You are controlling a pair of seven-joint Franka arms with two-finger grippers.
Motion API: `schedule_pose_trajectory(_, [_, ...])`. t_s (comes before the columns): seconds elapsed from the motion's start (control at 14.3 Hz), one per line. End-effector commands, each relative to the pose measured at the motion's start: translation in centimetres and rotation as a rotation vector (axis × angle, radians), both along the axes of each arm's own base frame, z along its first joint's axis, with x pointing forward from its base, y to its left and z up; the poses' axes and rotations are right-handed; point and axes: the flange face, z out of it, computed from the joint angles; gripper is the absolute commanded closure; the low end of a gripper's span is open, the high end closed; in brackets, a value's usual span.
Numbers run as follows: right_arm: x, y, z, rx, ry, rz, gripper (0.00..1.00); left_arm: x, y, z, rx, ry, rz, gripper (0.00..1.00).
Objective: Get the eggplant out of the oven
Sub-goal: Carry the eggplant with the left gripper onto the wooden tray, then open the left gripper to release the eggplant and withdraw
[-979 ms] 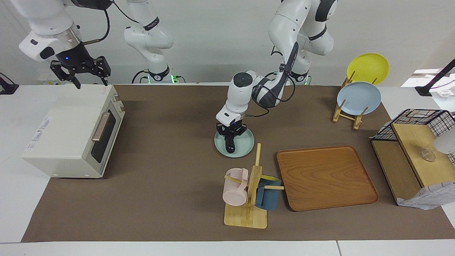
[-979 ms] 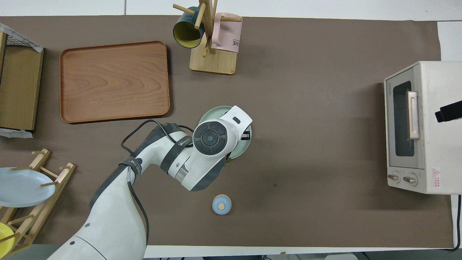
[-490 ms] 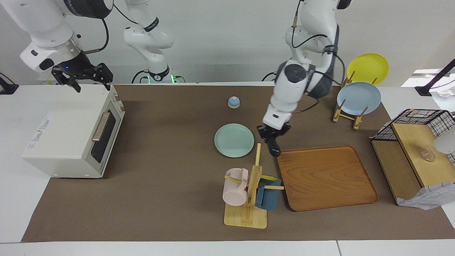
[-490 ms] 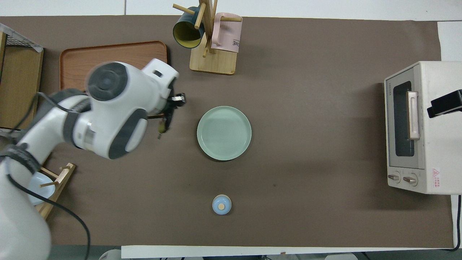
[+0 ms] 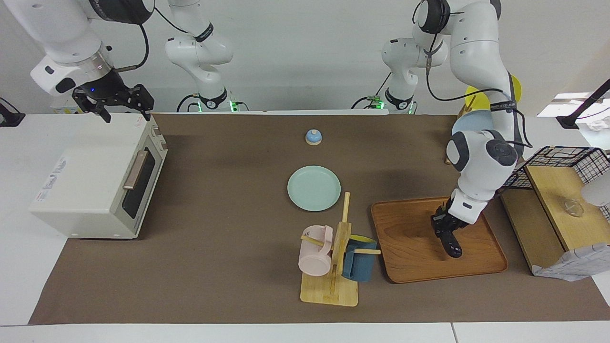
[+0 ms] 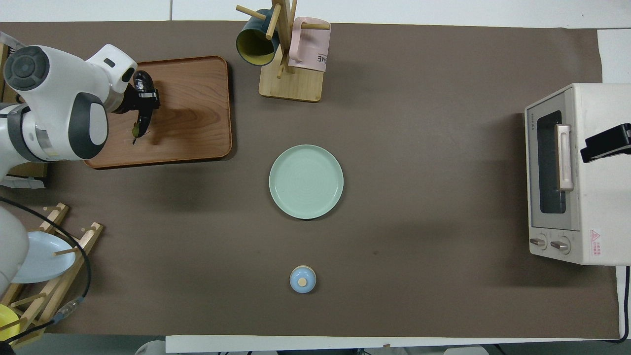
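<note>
Left pincer (image 5: 445, 233), lower right of the facing view, grips the eggplant (image 5: 450, 244) roughly level over the wooden tray (image 5: 405, 267), apparently to lay it there; right pincer (image 5: 114, 102) waits spread above the shut oven (image 5: 95, 176).

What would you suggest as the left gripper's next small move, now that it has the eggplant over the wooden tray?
Probably finish opening and lift straight up. The left gripper holds the eggplant low over the wooden tray, its underside apparently at the tray's surface, and the oven door is already closed.
</note>
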Motion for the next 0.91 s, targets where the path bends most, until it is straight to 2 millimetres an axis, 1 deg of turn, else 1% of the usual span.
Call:
schedule_pose_trajectory(0.0, [-0.5, 0.0, -0.3, 0.022, 0.007, -0.014, 0.00, 0.7, -1.5, 1.9, 0.006, -0.047, -0.012, 0.00])
schedule_pose_trajectory(0.07, [-0.5, 0.3, -0.3, 0.022, 0.007, -0.010, 0.00, 0.7, -1.7, 2.7, 0.012, -0.049, -0.018, 0.00])
schedule_pose_trajectory(0.14, [-0.4, 0.5, -0.3, 0.022, 0.007, -0.007, 0.00, 0.3, -0.7, 5.3, 0.023, -0.052, -0.012, 0.00])
schedule_pose_trajectory(0.28, [-0.4, 0.5, -0.3, 0.022, 0.007, -0.007, 0.00, -1.4, 1.0, 11.0, 0.028, -0.012, 0.009, 0.00])
schedule_pose_trajectory(0.49, [-0.5, 0.2, -0.3, 0.022, 0.007, -0.013, 0.00, -6.3, 5.5, 22.2, 0.051, 0.123, 0.032, 0.00])
schedule_pose_trajectory(0.63, [-0.5, 0.1, -0.3, 0.023, 0.009, -0.013, 0.00, -9.7, 7.2, 28.5, 0.056, 0.221, -0.068, 0.00])
schedule_pose_trajectory(0.7, [-0.5, 0.2, -0.3, 0.023, 0.009, -0.011, 0.00, -11.1, 9.0, 30.8, 0.054, 0.266, -0.075, 0.00])
schedule_pose_trajectory(0.77, [-0.5, 0.2, -0.3, 0.023, 0.009, -0.011, 0.00, -12.2, 9.5, 32.5, 0.054, 0.300, -0.097, 0.00])
schedule_pose_trajectory(0.84, [-0.5, 0.2, -0.3, 0.023, 0.009, -0.010, 0.00, -12.8, 9.8, 33.5, 0.050, 0.310, -0.116, 0.00])
